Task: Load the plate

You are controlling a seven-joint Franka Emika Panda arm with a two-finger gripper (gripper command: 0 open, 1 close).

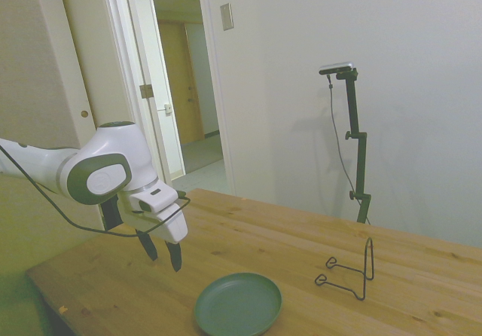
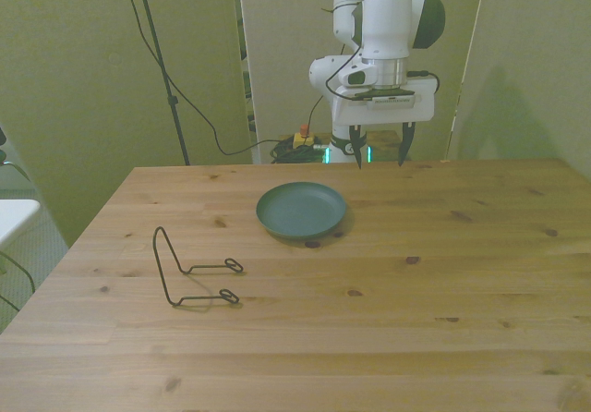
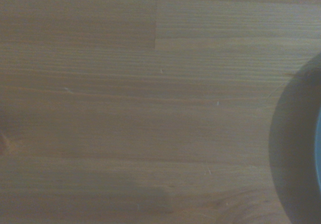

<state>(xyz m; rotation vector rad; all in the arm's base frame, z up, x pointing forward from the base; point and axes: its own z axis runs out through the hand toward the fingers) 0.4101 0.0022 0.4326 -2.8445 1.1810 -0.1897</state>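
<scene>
While the tool (image 2: 379,161) hangs with fingers apart beside the plate (image 2: 301,210), that plate (stiff, likely slippery, empty) wants gripping by its raised rim.

No text, label, brand, number or sign can be read in any view.

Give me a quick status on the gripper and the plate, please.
Gripper open, empty, hanging above the table's far edge. Plate flat on the table, untouched, not loaded. Wire rack stands apart, toward the front view's left. Nothing between them.
</scene>
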